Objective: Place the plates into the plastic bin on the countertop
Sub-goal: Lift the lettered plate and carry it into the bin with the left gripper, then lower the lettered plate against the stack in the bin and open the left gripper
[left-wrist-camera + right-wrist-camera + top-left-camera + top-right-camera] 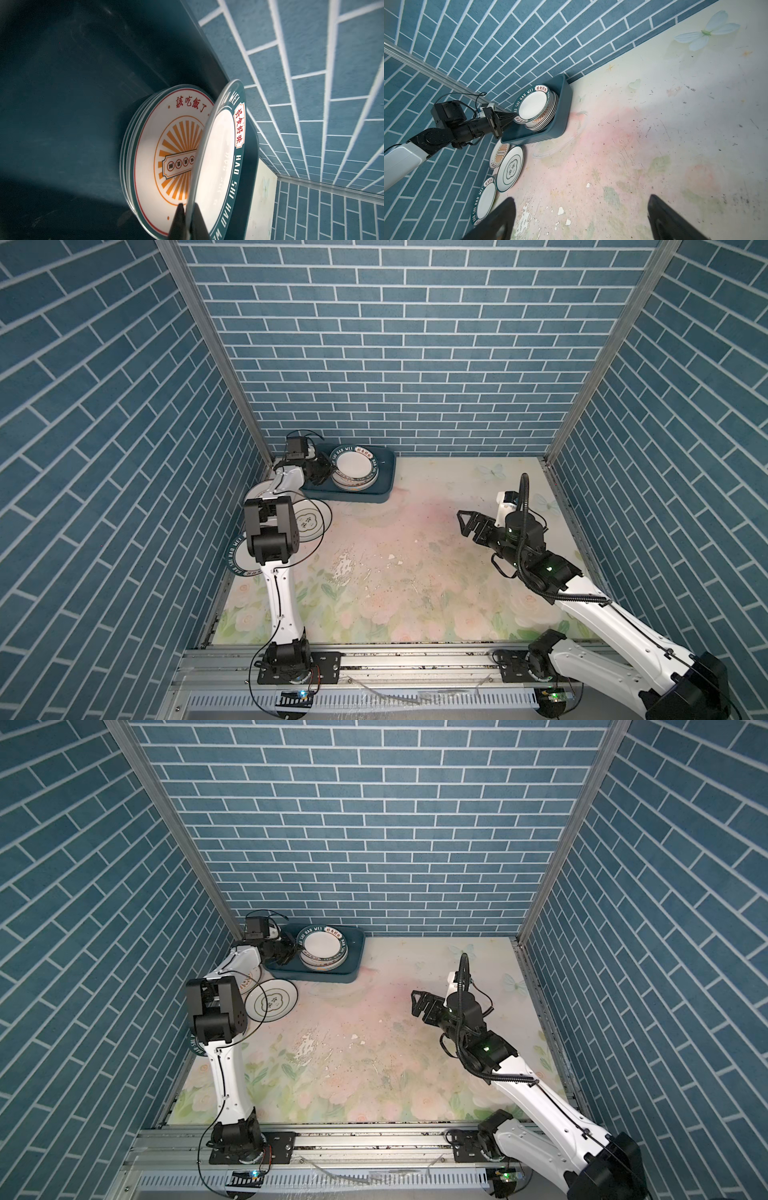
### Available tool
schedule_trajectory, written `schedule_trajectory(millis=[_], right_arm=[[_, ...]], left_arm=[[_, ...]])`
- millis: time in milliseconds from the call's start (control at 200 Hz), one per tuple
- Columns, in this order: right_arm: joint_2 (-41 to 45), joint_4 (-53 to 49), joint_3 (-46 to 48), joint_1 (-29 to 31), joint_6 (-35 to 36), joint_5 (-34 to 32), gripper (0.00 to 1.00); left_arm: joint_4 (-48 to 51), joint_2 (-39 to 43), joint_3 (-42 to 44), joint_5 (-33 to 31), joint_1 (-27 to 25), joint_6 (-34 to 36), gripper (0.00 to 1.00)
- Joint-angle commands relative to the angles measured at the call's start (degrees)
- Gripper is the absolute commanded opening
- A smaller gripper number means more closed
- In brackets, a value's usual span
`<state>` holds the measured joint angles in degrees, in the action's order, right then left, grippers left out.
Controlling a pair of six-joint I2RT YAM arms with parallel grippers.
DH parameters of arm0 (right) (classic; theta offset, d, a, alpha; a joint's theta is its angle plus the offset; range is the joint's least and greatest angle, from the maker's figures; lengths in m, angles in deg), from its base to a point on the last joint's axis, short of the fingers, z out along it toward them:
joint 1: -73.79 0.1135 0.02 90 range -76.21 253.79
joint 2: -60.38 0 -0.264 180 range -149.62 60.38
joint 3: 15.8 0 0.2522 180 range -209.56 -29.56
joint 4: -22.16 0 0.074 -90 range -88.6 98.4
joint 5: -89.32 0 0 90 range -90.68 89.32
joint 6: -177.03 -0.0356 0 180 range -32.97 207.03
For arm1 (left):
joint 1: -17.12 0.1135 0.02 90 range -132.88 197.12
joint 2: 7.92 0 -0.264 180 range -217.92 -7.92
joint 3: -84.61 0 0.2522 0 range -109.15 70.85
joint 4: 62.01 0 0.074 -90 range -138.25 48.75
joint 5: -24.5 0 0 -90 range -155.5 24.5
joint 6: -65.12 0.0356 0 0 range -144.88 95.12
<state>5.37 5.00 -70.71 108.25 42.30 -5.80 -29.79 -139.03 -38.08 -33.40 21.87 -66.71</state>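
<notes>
**Bin part-loaded, 1 plate going in, 3 left out**

Progress
- Plastic bin (384,472) sits in the far left corner of the countertop (415,564), against the back wall.
- A stack of plates (548,118) lies flat in the bin's right half. Top of stack is a sunburst plate (166,145). Several rims show beneath it; the exact count is not clear.
- 3 plates lie outside the bin along the countertop's left edge: a sunburst plate (499,153) just in front of the bin, an emblem plate (510,168) overlapping it, and a loose green-banded plate (485,201) nearer the front, partly under the left arm in both top views.
- Judgement: well past half. This plate needs setting down, then 3 more fetches.

End effectors
- Left gripper (188,209) is clenched on the near rim of the held green-banded plate (216,155), 1 finger on each face.
- That plate hangs inside the bin, tilted over the stack, with its gripped side raised and a wedge of gap above the sunburst plate. Whether its far rim touches the stack I cannot tell.
- Right gripper (463,524) hovers above the right half of the countertop, well apart from bin and plates. Its jaws are spread wide, grasping nothing.
</notes>
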Motion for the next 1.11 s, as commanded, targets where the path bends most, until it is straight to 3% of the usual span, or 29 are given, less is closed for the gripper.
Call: schedule_trajectory(millis=[0,295,1100], right_arm=[[-0.52,1.60,0.72,-0.62,-0.70,-0.22,0.98],[-2.75,2.34,0.36,-2.22,-0.88,1.03,0.98],[-3.62,0.59,-0.16,-4.29,-0.07,1.12,0.98]], left_arm=[[-0.74,-0.70,-1.95,-0.46,-0.23,-0.70,0.00],[0.83,-2.89,-3.15,-0.76,-0.27,-0.22,0.01],[11.78,-7.73,-11.18,-2.02,-0.45,6.28,0.38]])
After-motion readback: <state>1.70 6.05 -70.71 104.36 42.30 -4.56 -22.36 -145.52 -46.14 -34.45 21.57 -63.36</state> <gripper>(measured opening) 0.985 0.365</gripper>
